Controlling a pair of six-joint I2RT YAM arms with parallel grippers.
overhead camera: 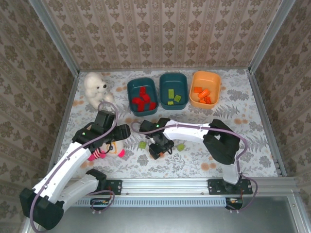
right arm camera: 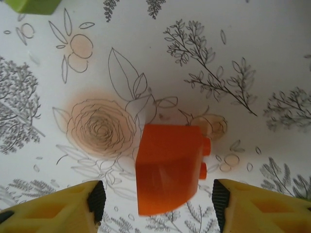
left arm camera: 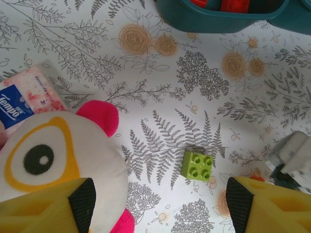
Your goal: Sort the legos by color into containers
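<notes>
An orange lego (right arm camera: 167,174) lies on its side on the patterned table between the pads of my right gripper (right arm camera: 159,201). That gripper is open, with a wider gap on the left than on the right; from above it (overhead camera: 158,147) hangs over the table's middle. My left gripper (left arm camera: 160,204) is open, and a light green lego (left arm camera: 197,165) lies just ahead of it, nearer the right finger. From above, green legos lie at left (overhead camera: 142,144) and right (overhead camera: 181,146) of the right gripper. At the back stand the containers: a teal tub (overhead camera: 131,87) with red legos, a teal tub (overhead camera: 163,80) with green ones, an orange tub (overhead camera: 197,76) with orange ones.
A plush doll (left arm camera: 48,160) with a pink ear lies below my left finger, and a tissue pack (left arm camera: 19,104) lies behind it. A white plush bear (overhead camera: 97,87) sits at the back left. Metal rails and papered walls frame the table. The right gripper's body (left arm camera: 291,160) shows beside the green lego.
</notes>
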